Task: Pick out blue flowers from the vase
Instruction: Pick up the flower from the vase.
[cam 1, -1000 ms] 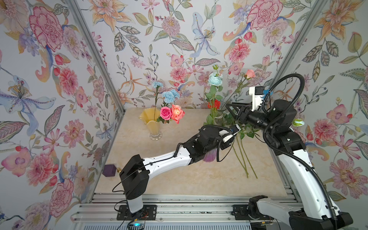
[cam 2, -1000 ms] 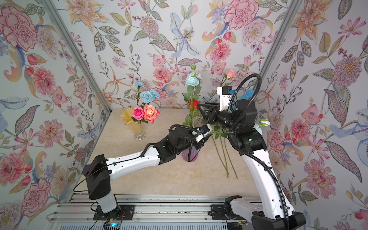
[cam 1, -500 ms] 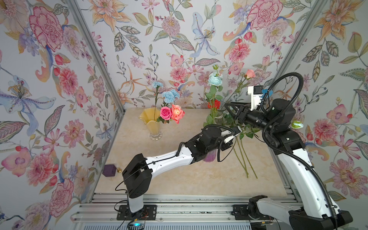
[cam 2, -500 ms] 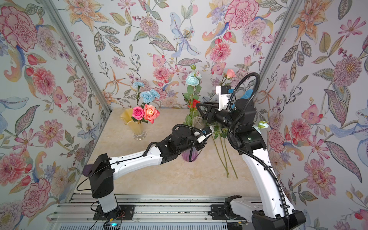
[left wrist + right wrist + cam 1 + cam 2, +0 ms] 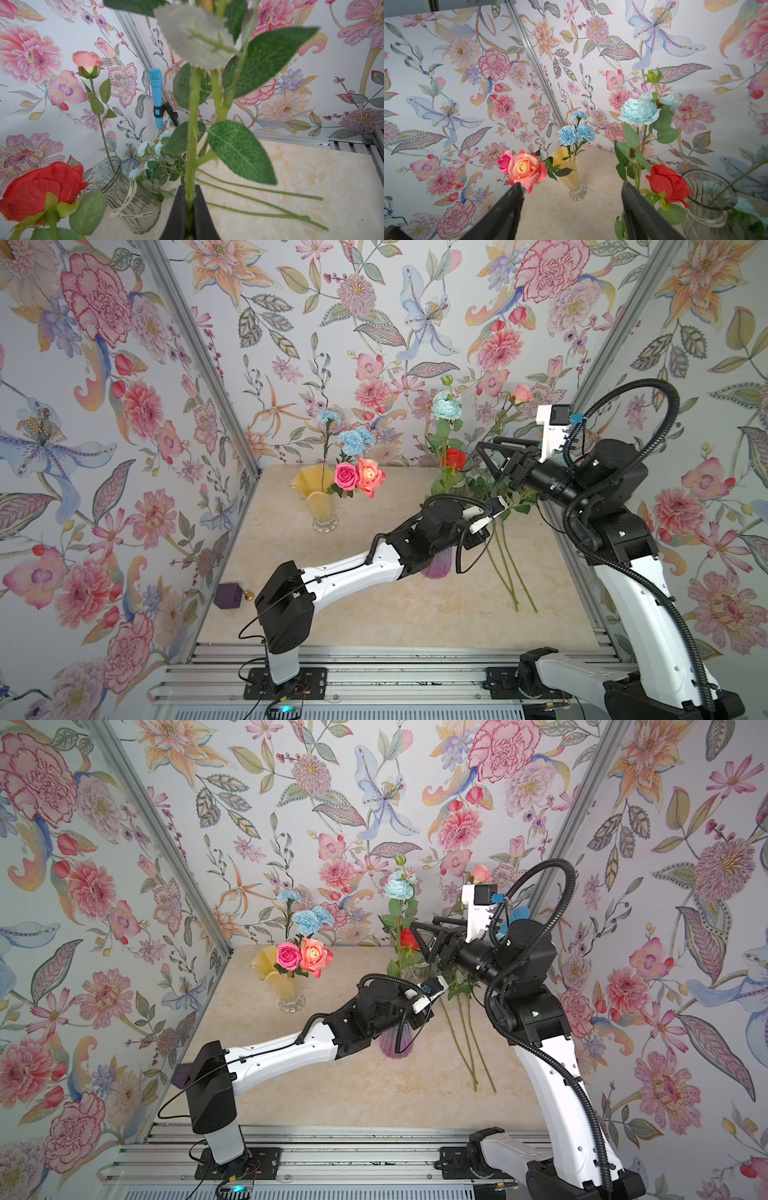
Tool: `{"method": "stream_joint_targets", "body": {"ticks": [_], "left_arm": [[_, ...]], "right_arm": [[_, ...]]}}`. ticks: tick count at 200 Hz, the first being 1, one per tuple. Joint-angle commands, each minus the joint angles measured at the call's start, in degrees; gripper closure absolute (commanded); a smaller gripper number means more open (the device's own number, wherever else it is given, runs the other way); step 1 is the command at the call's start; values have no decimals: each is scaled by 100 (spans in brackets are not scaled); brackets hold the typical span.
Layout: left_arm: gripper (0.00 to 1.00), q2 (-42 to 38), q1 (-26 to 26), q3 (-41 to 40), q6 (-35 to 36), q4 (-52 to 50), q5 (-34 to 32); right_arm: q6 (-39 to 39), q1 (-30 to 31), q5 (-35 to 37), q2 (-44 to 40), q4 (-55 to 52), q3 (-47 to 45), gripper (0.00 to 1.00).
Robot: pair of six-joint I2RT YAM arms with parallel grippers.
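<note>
A pale aqua blue flower (image 5: pixel 446 404) stands on a leafy stem (image 5: pixel 192 133) that rises from the purple vase (image 5: pixel 436 568) beneath my left wrist. My left gripper (image 5: pixel 189 190) is shut on that stem low down; the bloom is out of the left wrist view. My right gripper (image 5: pixel 484 456) hangs open beside the same spray, next to the red rose (image 5: pixel 668 182), with nothing between its fingers (image 5: pixel 512 199). Sky-blue carnations (image 5: pixel 355 439) stand in the yellow vase (image 5: pixel 316 497) with a pink and an orange rose. More aqua blooms (image 5: pixel 145 149) lie on the table.
A clear glass jar (image 5: pixel 124 193) with a pink rosebud (image 5: pixel 88 60) stands by the back right corner. A blue microphone (image 5: pixel 155 91) on a black stand is behind it. Long stems (image 5: pixel 513 576) lie across the right of the table. A purple cube (image 5: pixel 227 596) sits front left.
My left gripper has closed onto the aqua flower's stem. The right gripper's jaws have spread wider beside that spray. The flowers have barely moved.
</note>
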Motion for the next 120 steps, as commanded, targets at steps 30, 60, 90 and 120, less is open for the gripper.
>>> {"method": "stream_joint_targets", "body": {"ticks": [30,60,90,120], "left_arm": [[100,-441,268,386,-426,151,48],[100,-559,434,684,-427,92,6],[100,-533,594,1147,-412,20,10],[100,-441,692,1776,-423,-175,98]], "right_arm": [[351,57,-170,-677,672,-152,15],[369,66,-248,-897,770,-332,9],[365,64,-457,-958,801,-486,8],[294,69,-439,-1245,875,-997,7]]}}
